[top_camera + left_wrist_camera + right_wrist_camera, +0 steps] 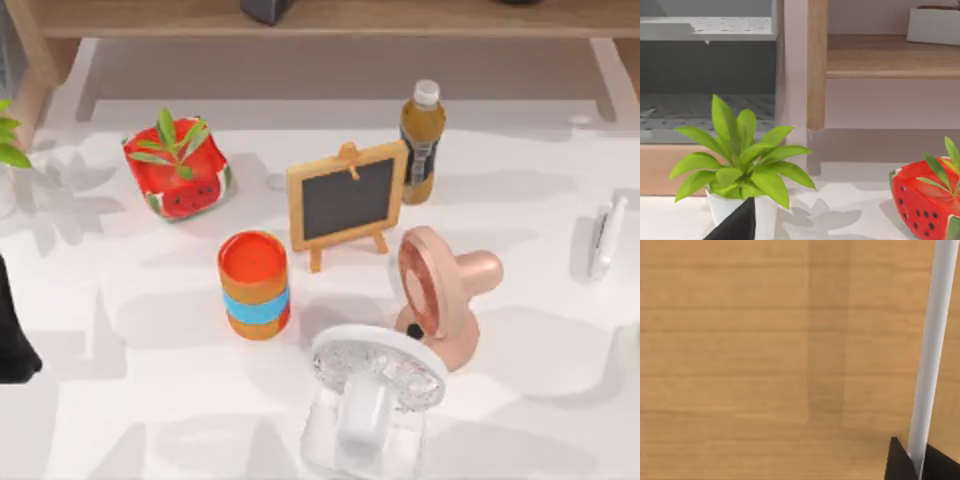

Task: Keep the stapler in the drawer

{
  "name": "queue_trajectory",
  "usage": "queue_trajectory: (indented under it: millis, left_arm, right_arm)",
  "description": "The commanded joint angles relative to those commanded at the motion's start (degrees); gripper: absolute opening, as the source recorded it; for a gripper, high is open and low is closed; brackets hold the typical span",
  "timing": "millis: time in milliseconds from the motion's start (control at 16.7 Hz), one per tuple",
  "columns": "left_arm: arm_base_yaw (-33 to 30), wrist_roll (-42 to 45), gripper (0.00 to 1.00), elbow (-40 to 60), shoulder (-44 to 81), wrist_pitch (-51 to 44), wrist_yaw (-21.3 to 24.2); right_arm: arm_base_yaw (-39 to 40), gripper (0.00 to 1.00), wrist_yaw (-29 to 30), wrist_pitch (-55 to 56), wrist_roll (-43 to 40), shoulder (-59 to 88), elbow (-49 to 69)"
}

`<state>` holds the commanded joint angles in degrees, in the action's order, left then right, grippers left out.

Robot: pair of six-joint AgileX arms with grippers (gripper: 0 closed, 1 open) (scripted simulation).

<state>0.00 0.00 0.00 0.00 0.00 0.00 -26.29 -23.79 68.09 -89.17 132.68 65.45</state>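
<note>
White, smooth plastic, the stapler (605, 236) by the table's (120, 400) right edge looks light, stiff, slippery; grip its slim midsection; gripper states cannot be told.

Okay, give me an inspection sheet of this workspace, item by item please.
Surface: white table, patterned with shadows.
Job's things: stapler lying near the table's right edge, untouched.
Clutter: watermelon planter, orange cup, small chalkboard easel, bottle, pink fan, clear-based white fan, potted plant.
Grippers: left gripper at the table's left edge; right gripper close to a wooden panel and white bar.
Cables: nothing seen.
Surroundings: wooden shelf unit behind the table.
</note>
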Motion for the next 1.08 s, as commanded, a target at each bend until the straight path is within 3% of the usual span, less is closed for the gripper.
queue_trajectory:
  millis: [300, 720, 1080]
  left_arm:
    - [0.00, 0.00, 1.00, 0.00, 0.00, 0.00, 0.00]
    - [0.00, 0.00, 1.00, 0.00, 0.00, 0.00, 0.00]
    - [0.00, 0.00, 1.00, 0.00, 0.00, 0.00, 0.00]
  right_arm:
    - [-2.37, 0.00, -2.55, 5.54, 0.12, -4.33, -10.93]
    - [-2.94, 0.00, -3.03, 6.90, 0.12, -5.31, -12.58]
    - [-6.92, 0.00, -7.30, 13.48, 0.28, -9.86, -24.49]
